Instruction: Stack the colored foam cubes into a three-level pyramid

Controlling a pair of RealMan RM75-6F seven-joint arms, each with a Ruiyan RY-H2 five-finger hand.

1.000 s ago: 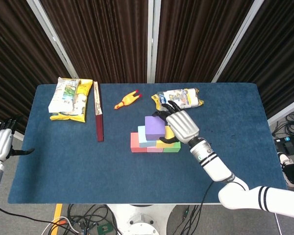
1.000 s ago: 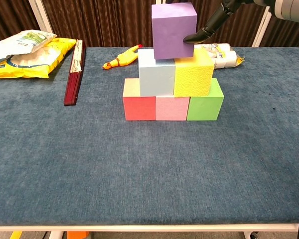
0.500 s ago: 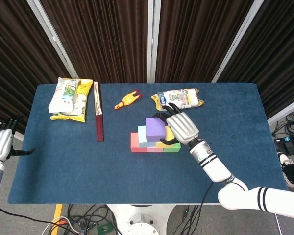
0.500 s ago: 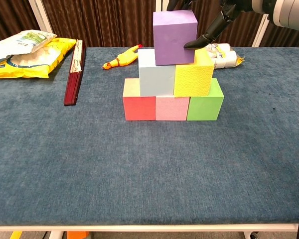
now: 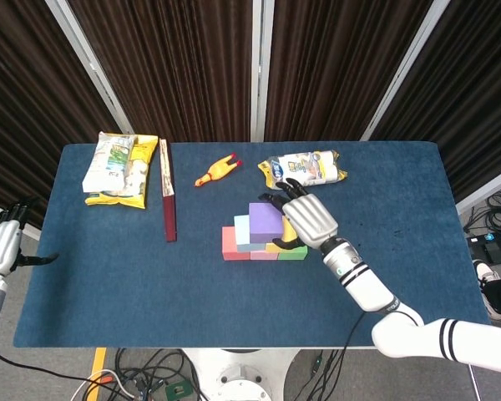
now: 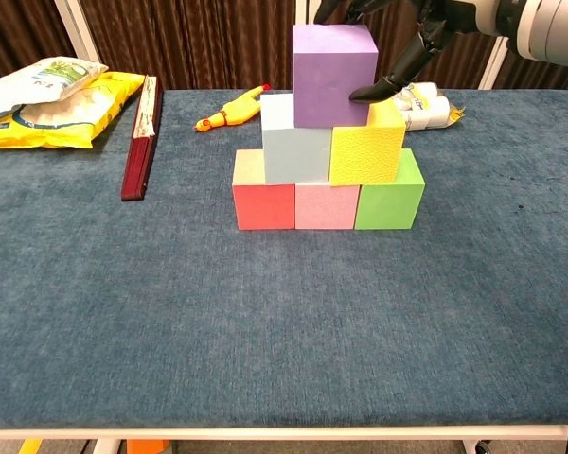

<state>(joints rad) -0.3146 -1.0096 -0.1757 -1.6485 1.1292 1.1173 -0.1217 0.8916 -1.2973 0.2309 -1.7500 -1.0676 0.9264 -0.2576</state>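
Head view, cubes: we count six, a red cube [image 5: 230,243], pink cube [image 5: 264,252] and green cube [image 5: 293,251] in the bottom row, a blue cube [image 5: 243,230] and yellow cube [image 5: 287,230] above, a purple cube [image 5: 266,220] on top
Head view, hands: two; the right hand [image 5: 305,219] lies over the stack's right side with fingers on the purple cube, the left hand [image 5: 2,242] hangs off the table's [image 5: 108,276] left edge, and its fingers are open
Head view, other things: we see two snack bags [image 5: 119,168], one dark red folded fan, one rubber chicken [image 5: 215,170], one wrapped pack [image 5: 307,167] at the far edge
Chest view, cubes: the same six, in rows of three, two and one; the purple cube [image 6: 334,62] rests across the blue cube [image 6: 295,138] and yellow cube [image 6: 367,142]
Chest view, hand: we see dark fingertips [image 6: 371,92] at the purple cube's right face, more fingers behind its top; the right hand is letting go of it
Change: a second ago we saw the purple cube tilted and higher, to the left; now it sits level and further right, and the hand has come lower
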